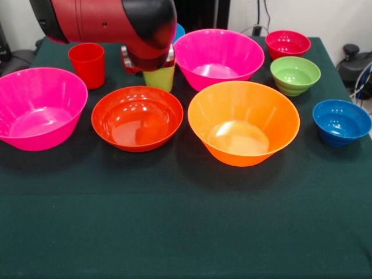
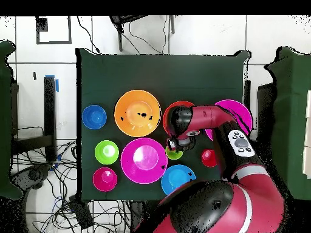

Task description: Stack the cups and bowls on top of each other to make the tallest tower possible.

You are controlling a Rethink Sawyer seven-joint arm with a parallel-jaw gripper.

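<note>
The lime green cup [image 1: 159,79] stands on the table between the red-orange bowl [image 1: 137,118] and the back pink bowl [image 1: 218,58]. My gripper [image 1: 148,64] sits right on the cup's top and hides its rim. In the overhead view the gripper [image 2: 173,144] covers most of the lime cup [image 2: 176,154]. The red cup [image 1: 87,64] stands alone at the back left. The big orange bowl [image 1: 244,122] and a second pink bowl [image 1: 38,107] sit separately, nothing inside them. A light blue bowl [image 2: 178,179] is mostly hidden behind the arm in the front view.
Three small bowls stand at the right: magenta-red [image 1: 288,43], green [image 1: 295,74] and dark blue [image 1: 342,122]. All bowls rest apart on the dark green tablecloth [image 1: 186,232]. The arm [image 2: 209,115] reaches over the red-orange and pink bowls.
</note>
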